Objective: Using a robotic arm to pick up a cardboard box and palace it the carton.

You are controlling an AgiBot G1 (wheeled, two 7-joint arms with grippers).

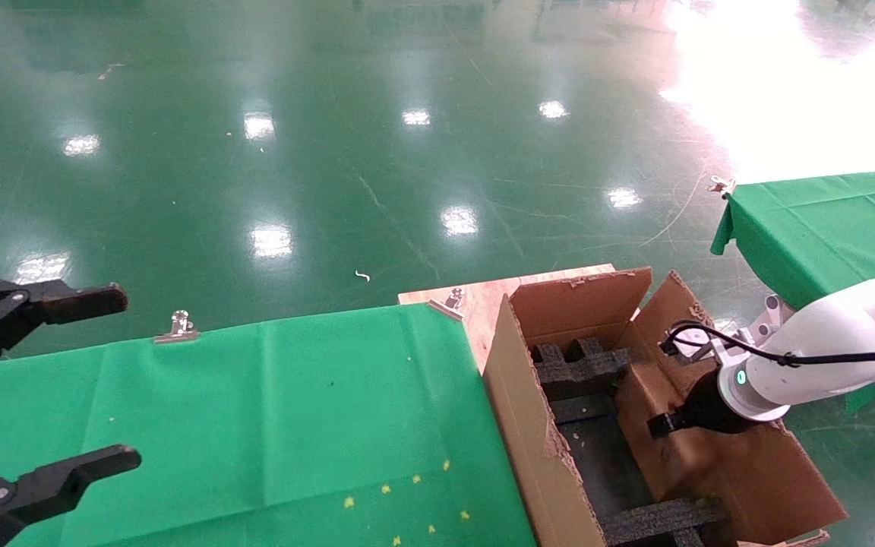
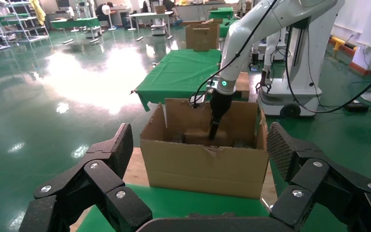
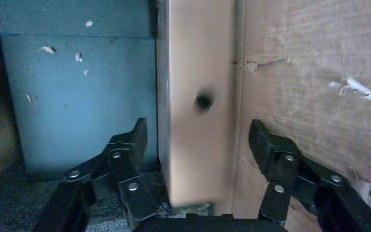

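Note:
The white robotic arm (image 1: 832, 349) with the teal wrist ring reaches down into the carton (image 1: 513, 395) on the right. Its black right gripper (image 1: 661, 425) is open. In the right wrist view the cardboard box (image 3: 198, 72), with its round hole, stands on edge against the carton's wall (image 3: 309, 96). The right gripper (image 3: 199, 130) straddles it with a gap at each finger. Black foam blocks (image 1: 582, 368) line the carton's inside. My left gripper (image 1: 126, 376) hangs open and empty over the green table's left end; the left wrist view shows it (image 2: 199, 137) facing the carton (image 2: 203, 166).
The carton stands on a wooden board (image 1: 483, 296) at the end of the green-clothed table (image 1: 255, 410), whose cloth is held by metal clips (image 1: 179, 327). A second green table (image 1: 825, 220) stands at the far right. A foam block (image 3: 77, 96) sits close beside the box.

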